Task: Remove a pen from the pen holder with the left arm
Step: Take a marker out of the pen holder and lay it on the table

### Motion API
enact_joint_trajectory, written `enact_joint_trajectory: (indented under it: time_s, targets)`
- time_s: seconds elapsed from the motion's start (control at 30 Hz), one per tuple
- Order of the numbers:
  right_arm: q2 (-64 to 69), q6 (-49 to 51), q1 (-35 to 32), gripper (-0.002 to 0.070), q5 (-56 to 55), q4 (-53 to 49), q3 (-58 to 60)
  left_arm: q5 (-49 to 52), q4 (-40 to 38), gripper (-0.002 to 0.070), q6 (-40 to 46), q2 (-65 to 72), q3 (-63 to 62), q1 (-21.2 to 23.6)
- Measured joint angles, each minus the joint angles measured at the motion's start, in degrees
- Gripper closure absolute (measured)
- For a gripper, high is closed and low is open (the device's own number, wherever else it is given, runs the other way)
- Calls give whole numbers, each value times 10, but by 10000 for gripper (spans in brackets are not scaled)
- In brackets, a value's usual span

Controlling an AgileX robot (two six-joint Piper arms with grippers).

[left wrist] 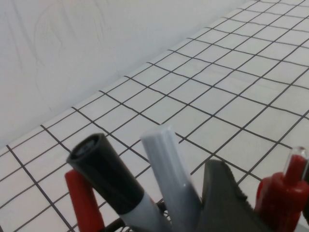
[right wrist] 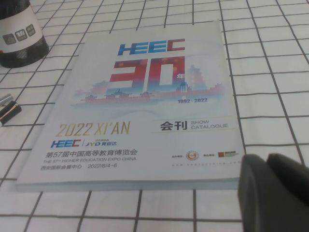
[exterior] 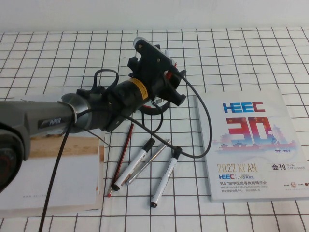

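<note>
Though near-upright, pens point(left wrist: 166, 183) beneath left claw point(exterior: 161, 60)

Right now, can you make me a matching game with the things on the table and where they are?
Things:
1. catalogue
2. thin red pen
3. black-capped marker
4. left gripper

Places:
A. standing in the pen holder
B. closed on a red pen, over the pen holder
C. flat on the right side of the table
D. lying on the table beside the loose markers

Pairs: 1-C, 2-D, 3-A, 4-B.

The right gripper hangs short of the catalogue's near edge.
</note>
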Motion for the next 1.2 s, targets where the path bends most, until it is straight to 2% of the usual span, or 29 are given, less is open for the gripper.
enact_joint_trajectory:
  time_s: [0.2, 0.47, 0.7, 0.9, 1.2]
  targets:
    - [0, 0, 0, 691, 0, 0, 0, 4, 0, 379, 0, 2, -5, 0]
    - [0, 0, 0, 691, 0, 0, 0, 6, 0, 488, 0, 2, -5, 0]
    - [0, 0, 0, 691, 0, 0, 0, 6, 0, 521, 0, 2, -5, 0]
    - [0, 0, 0, 691, 0, 0, 0, 1, 0, 624, 3, 2, -6, 1]
    - [0, 0, 0, 692, 0, 0, 0, 2, 0, 626, -6, -26, -7, 1]
